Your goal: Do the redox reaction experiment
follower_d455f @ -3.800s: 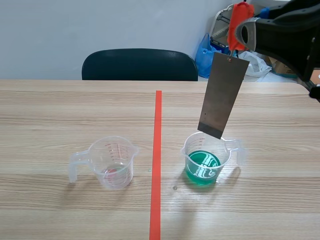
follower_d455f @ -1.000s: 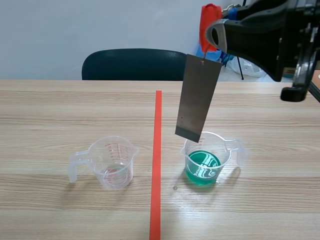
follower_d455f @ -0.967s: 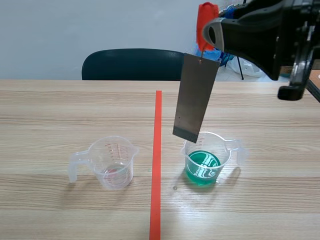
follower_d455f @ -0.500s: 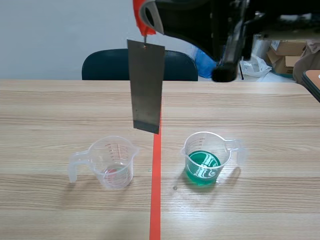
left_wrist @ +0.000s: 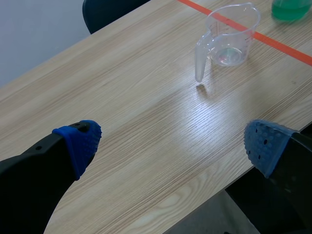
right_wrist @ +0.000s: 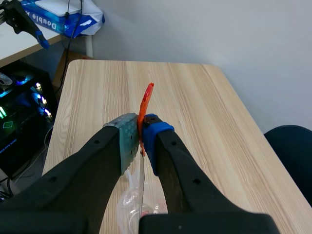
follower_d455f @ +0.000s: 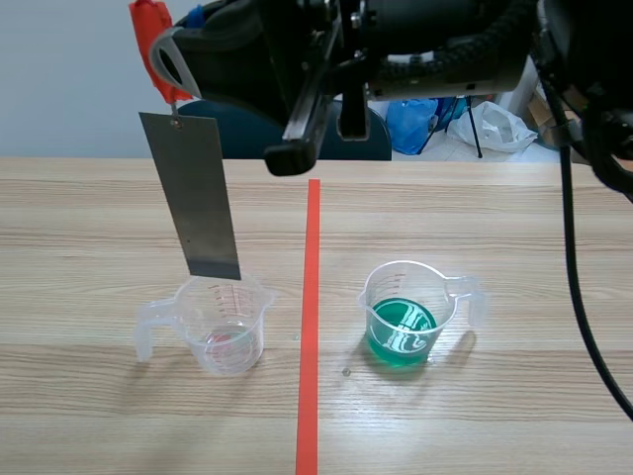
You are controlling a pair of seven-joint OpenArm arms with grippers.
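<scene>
Right arm comes in from the right and stretches across the top of the scene, past the orange-red tape line point(follower_d455f: 311, 297), so its gripper is over the left half of the table point(follower_d455f: 89, 218).

Right gripper point(follower_d455f: 160, 59): closed on an orange-red tab point(follower_d455f: 148, 28). In the wrist view both pads pinch the tab flat between them.

A grey metal plate point(follower_d455f: 203, 198) hangs from the tab, slightly tilted, its lower end nearer the tape line than its upper end. Its bottom edge is at the far rim of the clear measuring cup point(follower_d455f: 223, 327), on the left, near side of the table. Cannot tell whether that edge is just above the mouth or just inside it. It is clearly not down at the bottom, where there is only a thin, faintly pink layer.

The cup of green liquid point(follower_d455f: 404, 332) stands right of the tape line, level with the clear cup and well apart from it. Nothing is over it.

Left gripper point(left_wrist: 173, 146): fingers spread wide, nothing between them. It hangs over the table's near left part, well short of the clear cup.

Judgement: the step in hand is bringing the plate to the left cup. The next move would be a straight descent into its mouth. That calls for centring the plate first, since it hangs loose and tilted. The cup looks light, and a catch on the rim could tip it. The pinch on the tab must hold throughout.
</scene>
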